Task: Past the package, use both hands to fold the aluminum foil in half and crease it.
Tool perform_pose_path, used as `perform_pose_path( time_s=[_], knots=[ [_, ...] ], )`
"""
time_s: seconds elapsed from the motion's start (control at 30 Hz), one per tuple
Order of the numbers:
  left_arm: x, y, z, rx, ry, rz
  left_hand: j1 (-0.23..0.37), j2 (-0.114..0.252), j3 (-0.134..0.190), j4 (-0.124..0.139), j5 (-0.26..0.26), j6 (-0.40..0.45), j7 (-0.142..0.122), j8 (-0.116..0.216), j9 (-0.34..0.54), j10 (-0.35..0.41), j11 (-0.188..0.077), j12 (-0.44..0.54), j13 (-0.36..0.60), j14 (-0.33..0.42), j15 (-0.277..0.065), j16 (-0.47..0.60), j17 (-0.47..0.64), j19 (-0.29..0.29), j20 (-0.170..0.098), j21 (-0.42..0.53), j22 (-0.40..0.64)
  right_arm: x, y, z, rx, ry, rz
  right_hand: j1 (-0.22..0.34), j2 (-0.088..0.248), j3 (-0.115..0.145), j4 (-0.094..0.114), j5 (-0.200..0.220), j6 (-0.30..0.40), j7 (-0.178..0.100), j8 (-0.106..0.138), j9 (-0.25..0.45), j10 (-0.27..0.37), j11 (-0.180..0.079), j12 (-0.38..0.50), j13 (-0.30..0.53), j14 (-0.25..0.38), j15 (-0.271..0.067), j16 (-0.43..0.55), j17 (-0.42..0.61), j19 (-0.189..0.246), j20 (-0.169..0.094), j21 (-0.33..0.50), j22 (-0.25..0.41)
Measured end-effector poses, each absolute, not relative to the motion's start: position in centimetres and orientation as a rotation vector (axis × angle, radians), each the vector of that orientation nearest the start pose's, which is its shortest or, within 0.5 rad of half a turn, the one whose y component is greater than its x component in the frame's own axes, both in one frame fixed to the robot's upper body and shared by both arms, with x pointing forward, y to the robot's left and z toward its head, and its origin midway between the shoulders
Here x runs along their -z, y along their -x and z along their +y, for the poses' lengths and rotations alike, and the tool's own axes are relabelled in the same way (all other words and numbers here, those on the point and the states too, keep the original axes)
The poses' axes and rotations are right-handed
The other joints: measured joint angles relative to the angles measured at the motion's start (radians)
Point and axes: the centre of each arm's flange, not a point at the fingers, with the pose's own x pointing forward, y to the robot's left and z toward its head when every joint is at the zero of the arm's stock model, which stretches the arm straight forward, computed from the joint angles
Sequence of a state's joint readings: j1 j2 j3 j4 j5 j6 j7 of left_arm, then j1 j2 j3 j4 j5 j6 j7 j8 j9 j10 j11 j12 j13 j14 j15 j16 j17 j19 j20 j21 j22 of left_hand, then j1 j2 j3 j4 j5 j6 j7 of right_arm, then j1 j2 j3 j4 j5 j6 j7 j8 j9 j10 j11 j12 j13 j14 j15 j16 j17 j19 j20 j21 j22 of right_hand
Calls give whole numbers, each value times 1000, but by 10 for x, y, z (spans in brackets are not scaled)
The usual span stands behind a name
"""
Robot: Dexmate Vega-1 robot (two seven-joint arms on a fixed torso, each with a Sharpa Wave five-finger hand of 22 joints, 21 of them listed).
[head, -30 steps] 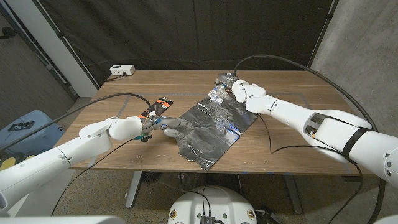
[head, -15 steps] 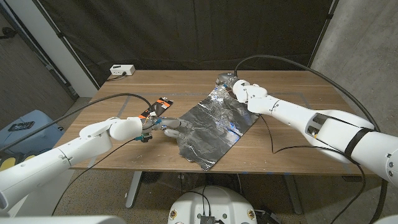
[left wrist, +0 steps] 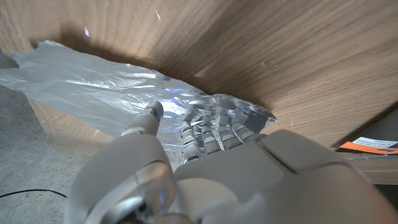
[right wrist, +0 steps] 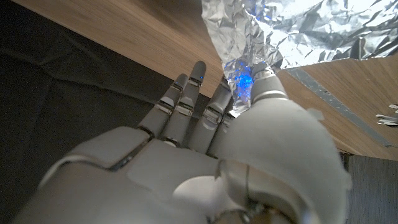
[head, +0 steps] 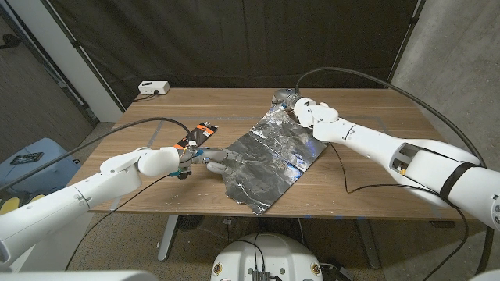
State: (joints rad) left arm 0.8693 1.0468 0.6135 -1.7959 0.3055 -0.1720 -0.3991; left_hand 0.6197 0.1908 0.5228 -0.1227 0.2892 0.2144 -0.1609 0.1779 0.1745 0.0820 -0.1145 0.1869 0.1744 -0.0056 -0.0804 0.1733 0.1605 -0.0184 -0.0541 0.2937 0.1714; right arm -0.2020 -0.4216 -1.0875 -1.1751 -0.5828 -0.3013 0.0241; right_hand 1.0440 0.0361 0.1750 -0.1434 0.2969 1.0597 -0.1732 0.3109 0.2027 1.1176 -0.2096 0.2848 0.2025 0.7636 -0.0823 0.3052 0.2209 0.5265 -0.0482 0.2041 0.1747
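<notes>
A crumpled sheet of aluminum foil lies slantwise across the middle of the wooden table. My left hand is at the foil's left corner. In the left wrist view its fingers curl over that corner of the foil. My right hand is at the far corner and holds it a little off the table. There the thumb and a finger pinch the foil while the other fingers reach out. An orange-and-black package lies just behind my left hand, and its edge shows beside the wrist.
A white box sits at the table's far left corner. A black cable trails over the table right of the foil. The foil's near corner reaches the front edge. A blue bin stands on the floor at the left.
My right hand has moved slightly away and up with the foil's far corner, lifting that end. The left hand stays on its corner.
</notes>
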Motion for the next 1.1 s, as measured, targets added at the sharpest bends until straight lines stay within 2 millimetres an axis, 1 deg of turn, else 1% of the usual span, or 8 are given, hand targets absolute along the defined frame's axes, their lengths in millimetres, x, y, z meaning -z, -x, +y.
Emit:
perform_pose_path(
  time_s=[0.13, 0.17, 0.2, 0.4, 0.47, 0.57, 0.7, 1.1],
  knots=[
    [82, -562, 242, 671, -1539, -412, 0, 0, 0, 0, 0, 0, 0, 0, 0, 0, 0, 2, 0, 0, 0, 0, 0, 0, 0, 0, 0, -93, -702, -105, 28, 1636, -528, 3, 3, -3, 3, 0, 0, 0, 0, 0, 0, 0, 0, 0, 0, 0, 0, 0, 0, 0, 0, 0],
    [83, -562, 242, 671, -1539, -412, 0, 0, 0, 0, 0, 0, 0, 0, 0, 0, 0, 2, 0, 0, 0, 0, 0, 0, 0, 0, 0, -93, -703, -109, 34, 1637, -519, 3, 3, -4, 4, 0, 0, 0, 0, 0, 0, 0, 0, 0, 0, 0, 0, 0, 0, 0, 0, 0],
    [83, -562, 242, 672, -1536, -411, 0, 0, 0, 0, 0, 0, 0, 0, 0, 2, 2, 2, 0, 0, 0, 0, 0, 0, 0, -5, 0, -95, -700, -106, 34, 1636, -528, 3, 3, -6, 6, -3, 0, 0, 0, 0, 0, 0, 0, 0, 0, 0, 0, 0, 0, 0, 0, 0],
    [83, -563, 243, 672, -1529, -405, 0, 0, 0, 0, 0, 0, 0, 0, 0, 4, 4, 3, 0, 0, 0, -2, 1, 0, 0, -5, 0, -99, -694, -107, 50, 1634, -524, 3, 3, -10, 10, -5, 0, 0, 0, 0, 0, 0, 0, 0, 4, -3, 0, 0, 0, 0, 0, 0],
    [84, -563, 244, 673, -1526, -403, 0, 0, 0, 0, 0, 0, 0, 0, 0, 4, 4, 3, 0, 0, 0, -3, 1, -10, -10, -5, 0, -99, -693, -107, 55, 1636, -520, 2, 2, -10, 10, -5, 0, 0, 0, 0, 0, 0, 0, 0, 5, -5, 0, 0, 0, 0, 0, 0],
    [84, -563, 244, 673, -1521, -401, 0, 0, 0, 0, 0, 4, 4, 0, 0, 4, 4, 3, 0, 0, 0, 1, 1, -10, -10, -5, 0, -100, -690, -106, 59, 1637, -520, 2, 3, -15, 4, -5, 0, 0, 0, 0, 0, 0, -4, 0, 5, -5, 0, 0, 0, 0, 0, 0],
    [84, -564, 245, 673, -1515, -398, 3, -3, 0, 0, 0, 4, 4, 0, 0, 4, 4, 3, 0, 0, 0, 1, 0, -10, -10, -5, 0, -99, -687, -106, 67, 1640, -511, 2, 2, -19, 8, -9, 0, 0, 0, 0, 0, 0, -4, 0, 5, -5, 0, 0, 0, 0, 0, 0],
    [86, -564, 247, 667, -1497, -382, 4, -4, 0, 0, 0, 7, 7, 0, 0, 6, 6, 6, 0, 2, 2, 1, 0, -10, -10, -12, 0, -98, -671, -100, 113, 1653, -474, 6, 6, -22, 5, -8, 0, 11, -4, 0, 4, 4, -8, 0, 10, -3, 0, 0, 0, 0, 0, 0]
  ],
)
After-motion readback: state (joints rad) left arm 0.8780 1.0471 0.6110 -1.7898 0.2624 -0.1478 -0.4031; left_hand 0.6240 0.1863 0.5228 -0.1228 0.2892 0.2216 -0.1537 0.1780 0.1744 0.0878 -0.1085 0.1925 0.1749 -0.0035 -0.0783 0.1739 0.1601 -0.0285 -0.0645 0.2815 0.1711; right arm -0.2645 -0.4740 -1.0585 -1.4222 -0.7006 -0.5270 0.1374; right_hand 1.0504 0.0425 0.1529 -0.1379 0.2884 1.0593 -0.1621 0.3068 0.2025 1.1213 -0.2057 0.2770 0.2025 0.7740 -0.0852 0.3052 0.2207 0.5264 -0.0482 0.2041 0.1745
